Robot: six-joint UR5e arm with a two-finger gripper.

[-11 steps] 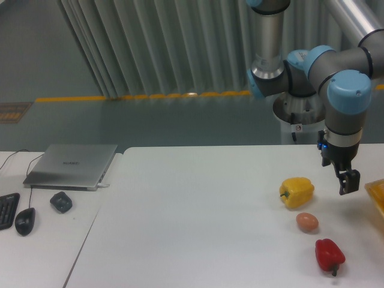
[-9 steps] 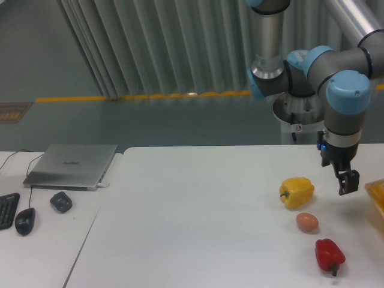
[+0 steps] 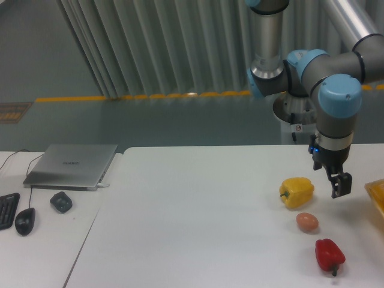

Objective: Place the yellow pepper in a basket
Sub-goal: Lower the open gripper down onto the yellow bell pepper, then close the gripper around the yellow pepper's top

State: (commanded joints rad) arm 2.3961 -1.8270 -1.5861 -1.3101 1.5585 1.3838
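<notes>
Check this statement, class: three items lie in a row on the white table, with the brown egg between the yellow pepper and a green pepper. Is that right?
Not quite. In the fixed camera view, the brown egg does lie between the yellow pepper and another pepper, but that one is a red pepper, not green. The rest holds: all three lie in a row on the white table.

Glossy yellow pepper, on its side on the white table, stem pointing left
</notes>
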